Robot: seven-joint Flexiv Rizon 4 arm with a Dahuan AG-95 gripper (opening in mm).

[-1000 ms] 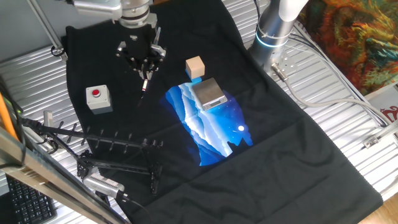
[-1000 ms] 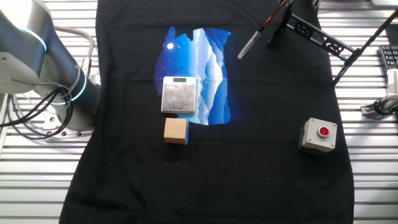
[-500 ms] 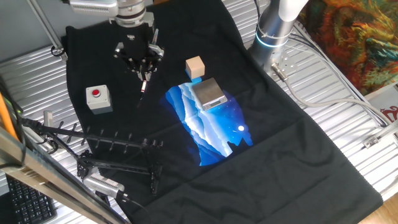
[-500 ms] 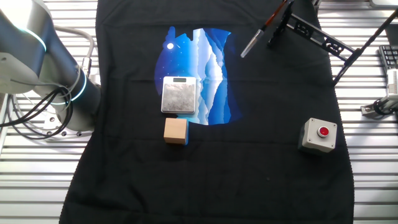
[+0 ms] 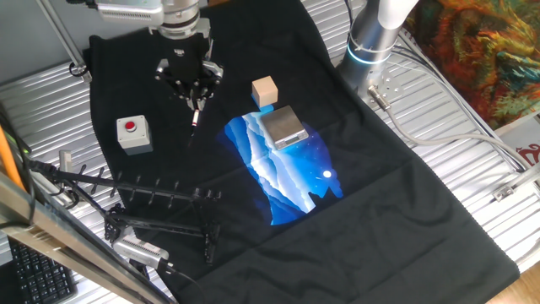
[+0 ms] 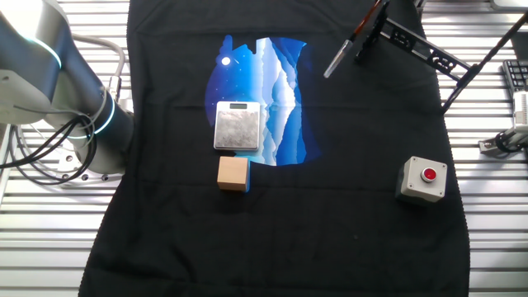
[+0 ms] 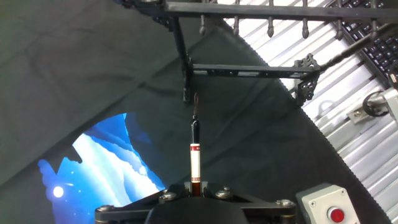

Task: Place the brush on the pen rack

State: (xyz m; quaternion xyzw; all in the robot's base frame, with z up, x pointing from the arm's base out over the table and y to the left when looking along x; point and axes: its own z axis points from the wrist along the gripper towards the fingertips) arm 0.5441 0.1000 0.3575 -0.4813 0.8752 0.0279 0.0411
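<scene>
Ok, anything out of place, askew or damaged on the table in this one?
Nothing stands out. The hand holds the brush above the cloth, clear of the pen rack. The grey button box, wooden block and small scale sit upright and look intact.
</scene>
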